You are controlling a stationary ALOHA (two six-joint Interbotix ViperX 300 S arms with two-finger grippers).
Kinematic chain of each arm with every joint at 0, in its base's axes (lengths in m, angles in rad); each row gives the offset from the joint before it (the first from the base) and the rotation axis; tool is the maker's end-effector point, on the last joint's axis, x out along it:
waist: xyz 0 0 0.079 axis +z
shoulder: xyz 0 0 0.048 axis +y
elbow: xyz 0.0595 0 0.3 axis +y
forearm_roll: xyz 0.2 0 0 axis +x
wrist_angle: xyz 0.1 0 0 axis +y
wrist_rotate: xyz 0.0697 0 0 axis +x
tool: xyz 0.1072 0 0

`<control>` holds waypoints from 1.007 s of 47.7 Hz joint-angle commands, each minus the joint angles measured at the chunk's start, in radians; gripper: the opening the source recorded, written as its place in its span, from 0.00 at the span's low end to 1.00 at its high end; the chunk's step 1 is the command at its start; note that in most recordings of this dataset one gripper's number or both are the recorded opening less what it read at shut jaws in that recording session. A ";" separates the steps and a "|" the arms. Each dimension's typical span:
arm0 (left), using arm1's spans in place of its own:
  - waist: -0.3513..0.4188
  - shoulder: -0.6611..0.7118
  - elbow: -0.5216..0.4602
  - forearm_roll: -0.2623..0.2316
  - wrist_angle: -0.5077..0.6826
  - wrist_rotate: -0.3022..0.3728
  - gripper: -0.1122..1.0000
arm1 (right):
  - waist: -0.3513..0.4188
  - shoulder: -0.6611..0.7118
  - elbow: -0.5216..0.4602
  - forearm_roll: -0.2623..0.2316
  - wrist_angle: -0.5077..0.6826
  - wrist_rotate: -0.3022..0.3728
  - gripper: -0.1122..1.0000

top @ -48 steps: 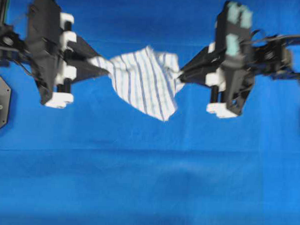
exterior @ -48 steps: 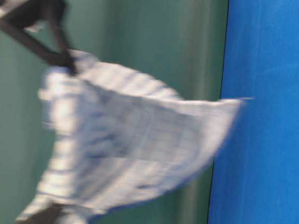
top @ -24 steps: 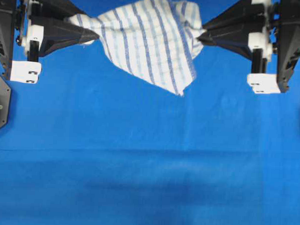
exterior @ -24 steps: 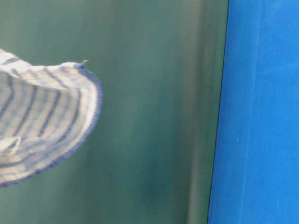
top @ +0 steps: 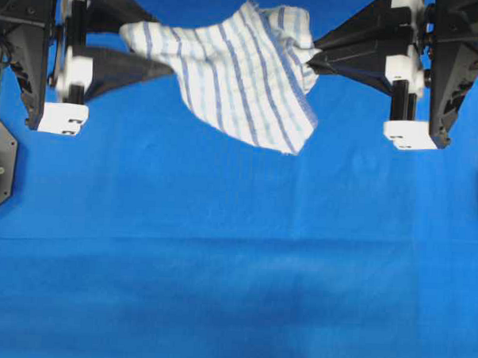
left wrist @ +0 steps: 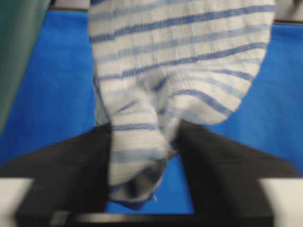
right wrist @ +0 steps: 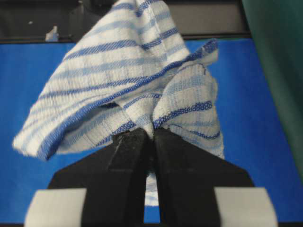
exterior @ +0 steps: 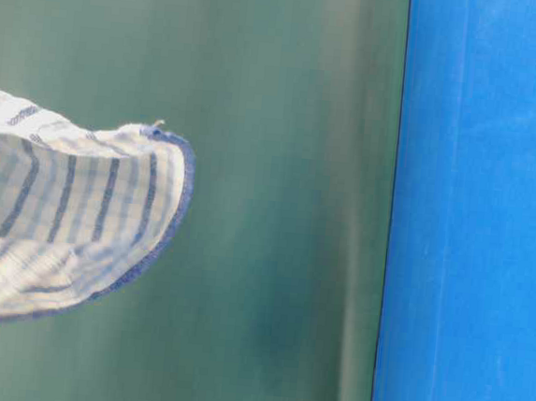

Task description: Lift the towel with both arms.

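The white towel with blue stripes hangs in the air above the blue table, stretched between both arms. My right gripper is shut on its right corner, and the right wrist view shows the black fingers pinching bunched cloth at their tips. My left gripper is open. In the left wrist view its two fingers stand apart, and the towel's corner hangs loosely between them against one finger, with blue table showing in the gap. The table-level view shows only the towel's hanging edge.
The blue cloth-covered table lies under the towel. The black arm bases and white blocks stand at the upper left and right. A green backdrop fills the table-level view beside the blue table surface.
My left gripper's fingers have spread apart, and the towel's left corner now lies loose between them. The right gripper still pinches its corner. One second ago both arms were lower, and they have risen.
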 commanded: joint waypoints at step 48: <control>-0.123 0.121 0.319 -0.002 -0.396 0.000 0.90 | 0.005 0.040 0.357 -0.040 -0.253 0.149 0.68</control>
